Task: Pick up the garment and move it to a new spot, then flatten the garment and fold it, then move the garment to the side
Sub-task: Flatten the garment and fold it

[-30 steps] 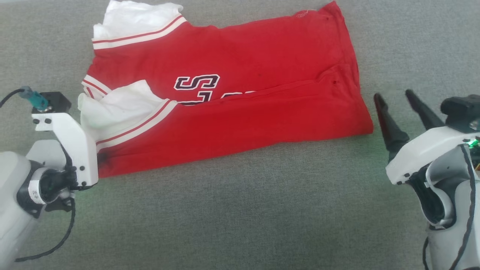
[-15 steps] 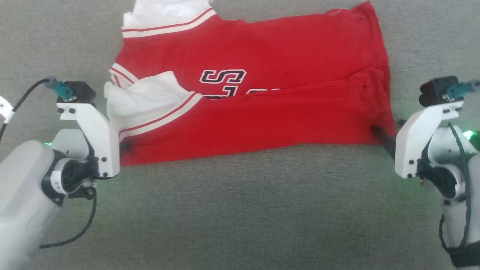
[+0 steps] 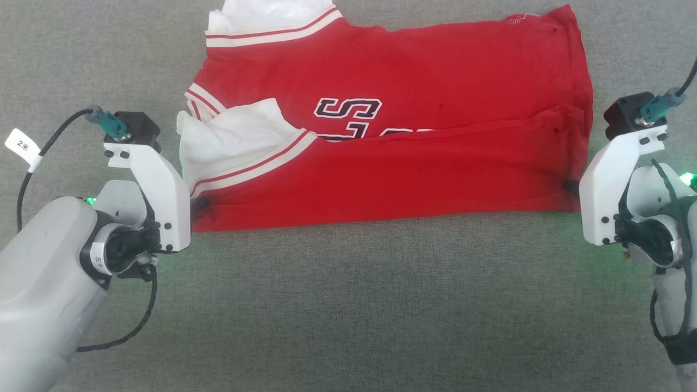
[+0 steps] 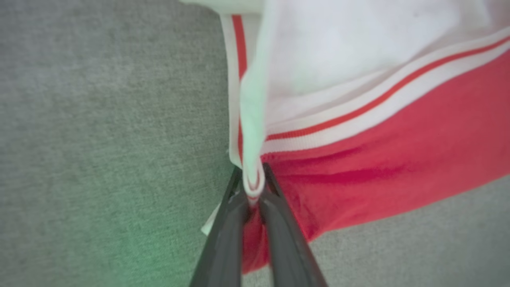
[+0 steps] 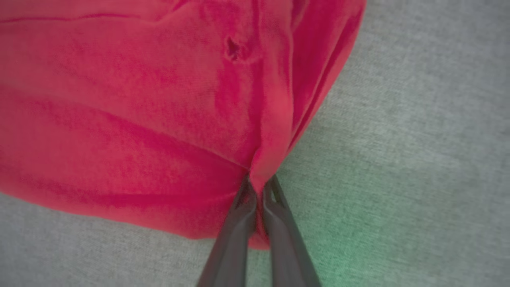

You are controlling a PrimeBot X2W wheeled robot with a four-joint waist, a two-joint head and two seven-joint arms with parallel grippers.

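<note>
The garment (image 3: 392, 136), a red jersey with white sleeves and dark chest lettering, lies folded lengthwise on the grey surface in the head view. At its near left corner my left gripper (image 3: 197, 207) is shut on the striped trim, and the left wrist view shows the garment (image 4: 378, 131) pinched between that gripper's fingers (image 4: 252, 187). My right gripper (image 3: 572, 188) is shut on the near right corner. In the right wrist view its tips (image 5: 259, 187) clamp a fold of the red garment (image 5: 131, 119).
Grey fabric surface (image 3: 354, 305) stretches all around the garment, with wide room toward the near side. A cable with a small white tag (image 3: 22, 146) loops from my left wrist.
My right gripper, open beside the hem before, has moved onto the near right corner and shut on it. The camera has shifted, so the garment sits further right in the picture.
</note>
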